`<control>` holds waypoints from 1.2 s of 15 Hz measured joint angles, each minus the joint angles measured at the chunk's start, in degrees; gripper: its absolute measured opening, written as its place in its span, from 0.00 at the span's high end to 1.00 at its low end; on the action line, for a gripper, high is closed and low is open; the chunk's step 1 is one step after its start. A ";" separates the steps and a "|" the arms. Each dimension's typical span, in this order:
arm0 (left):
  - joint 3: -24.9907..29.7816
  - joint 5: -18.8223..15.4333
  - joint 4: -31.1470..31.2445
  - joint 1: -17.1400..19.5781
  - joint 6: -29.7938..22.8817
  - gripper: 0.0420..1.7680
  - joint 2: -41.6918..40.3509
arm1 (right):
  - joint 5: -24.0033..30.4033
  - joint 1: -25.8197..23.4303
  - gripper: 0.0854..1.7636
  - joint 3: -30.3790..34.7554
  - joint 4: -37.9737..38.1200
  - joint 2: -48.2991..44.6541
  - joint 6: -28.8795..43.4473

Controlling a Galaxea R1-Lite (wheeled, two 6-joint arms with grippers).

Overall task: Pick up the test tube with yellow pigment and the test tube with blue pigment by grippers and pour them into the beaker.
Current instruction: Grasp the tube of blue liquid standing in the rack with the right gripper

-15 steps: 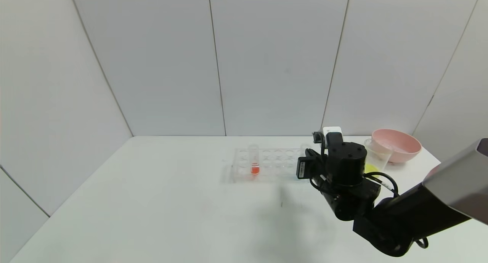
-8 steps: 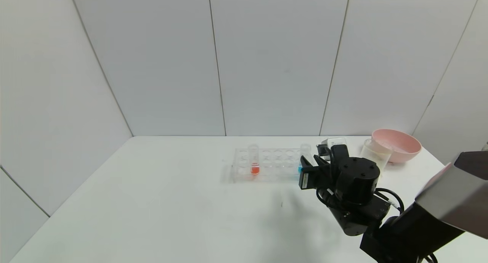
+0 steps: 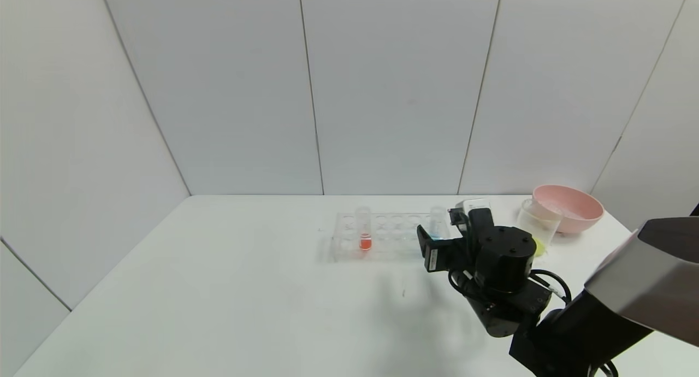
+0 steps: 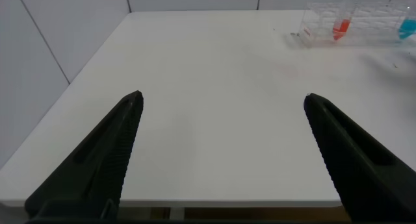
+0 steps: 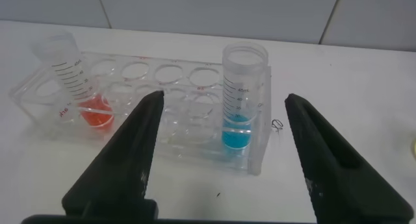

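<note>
The test tube with blue pigment (image 3: 437,222) stands upright in the right end hole of a clear rack (image 3: 382,236). In the right wrist view the blue tube (image 5: 242,100) stands just beyond my right gripper (image 5: 224,100), in line with the gap between its open, empty fingers. In the head view my right gripper (image 3: 438,236) is at the rack's right end. The beaker (image 3: 538,219) stands to its right with yellow liquid at its bottom. The test tube with yellow pigment is not in view. My left gripper (image 4: 222,99) is open and empty over the table's left part.
A tube with orange-red liquid (image 3: 364,230) stands in the rack's left part and also shows in the right wrist view (image 5: 78,87). A pink bowl (image 3: 568,207) sits behind the beaker at the far right. My right arm covers the table's near right.
My right gripper has opened at the rack's right end. The blue tube, hidden behind the gripper a second ago, now shows.
</note>
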 joint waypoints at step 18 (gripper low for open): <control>0.00 0.00 0.00 -0.05 0.02 0.00 0.00 | 0.39 -4.17 0.05 -10.80 6.99 5.57 0.00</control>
